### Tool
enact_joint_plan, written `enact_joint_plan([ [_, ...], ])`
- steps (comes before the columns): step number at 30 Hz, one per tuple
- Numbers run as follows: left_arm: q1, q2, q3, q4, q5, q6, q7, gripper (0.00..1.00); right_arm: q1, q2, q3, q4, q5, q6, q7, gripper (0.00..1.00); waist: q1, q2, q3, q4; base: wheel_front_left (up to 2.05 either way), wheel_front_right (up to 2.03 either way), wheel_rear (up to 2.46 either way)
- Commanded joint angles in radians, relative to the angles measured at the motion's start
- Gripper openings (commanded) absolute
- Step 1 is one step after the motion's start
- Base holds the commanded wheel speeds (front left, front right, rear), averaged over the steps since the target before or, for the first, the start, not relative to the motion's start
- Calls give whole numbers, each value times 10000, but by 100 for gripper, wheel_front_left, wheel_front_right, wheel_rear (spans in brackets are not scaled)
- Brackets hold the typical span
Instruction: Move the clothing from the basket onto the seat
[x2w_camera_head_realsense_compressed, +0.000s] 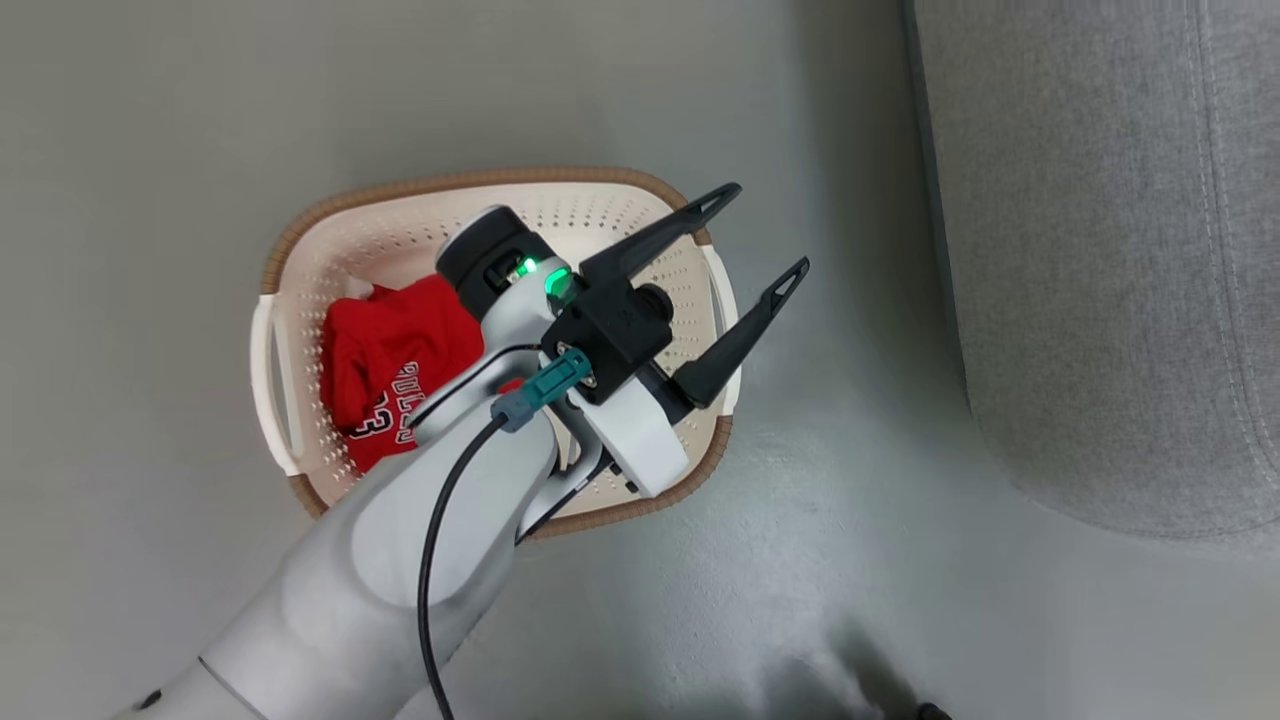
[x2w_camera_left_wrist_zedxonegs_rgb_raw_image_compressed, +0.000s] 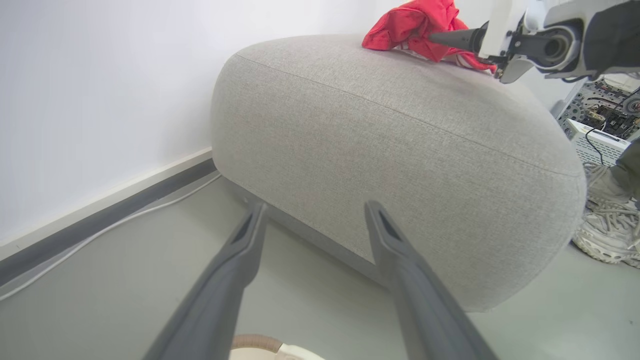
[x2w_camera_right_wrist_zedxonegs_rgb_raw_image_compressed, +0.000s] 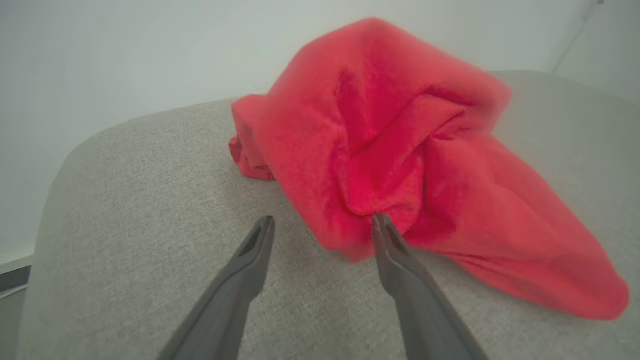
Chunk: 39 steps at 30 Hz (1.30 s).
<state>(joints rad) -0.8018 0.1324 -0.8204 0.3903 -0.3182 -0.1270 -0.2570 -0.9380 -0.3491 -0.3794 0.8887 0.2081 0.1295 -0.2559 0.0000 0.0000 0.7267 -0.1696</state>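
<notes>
A red jersey with white lettering lies bunched in the left half of the cream basket on the floor. My left gripper hovers above the basket's right side, open and empty, fingers pointing toward the grey seat. In the left wrist view the same open gripper faces the seat's rounded side. A second red garment rests in a heap on top of the seat. My right gripper stands open before it, its right finger touching the cloth's edge. The left wrist view shows this garment too.
Grey floor lies between the basket and the seat. A white wall with a dark baseboard and a thin cable runs behind the seat. A person's pale shoe and a white box of electronics sit beyond the seat's far end.
</notes>
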Motion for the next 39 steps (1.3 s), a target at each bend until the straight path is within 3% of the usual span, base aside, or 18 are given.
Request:
enact_joint_plan([
  [1,263,-44,273,-215,-87,-36,-47,100,492,-245,169,-288,144,12,-57,100,0,0,-300,179,0,0,0],
  [13,1771,-310,1769,22,-27,-36,-47,100,2633,535,1372,-1445,857,12,-58,100,0,0,-2082,714,0,0,0],
  [23,3258,-512,4132,250,328,-27,-47,100,3429,1056,2726,-3006,1153,12,-58,100,0,0,-3474,1238,0,0,0],
  [39,5036,-705,7296,486,997,156,-47,100,4866,1758,4070,-3812,963,12,-59,100,0,0,-5310,2116,0,0,0],
])
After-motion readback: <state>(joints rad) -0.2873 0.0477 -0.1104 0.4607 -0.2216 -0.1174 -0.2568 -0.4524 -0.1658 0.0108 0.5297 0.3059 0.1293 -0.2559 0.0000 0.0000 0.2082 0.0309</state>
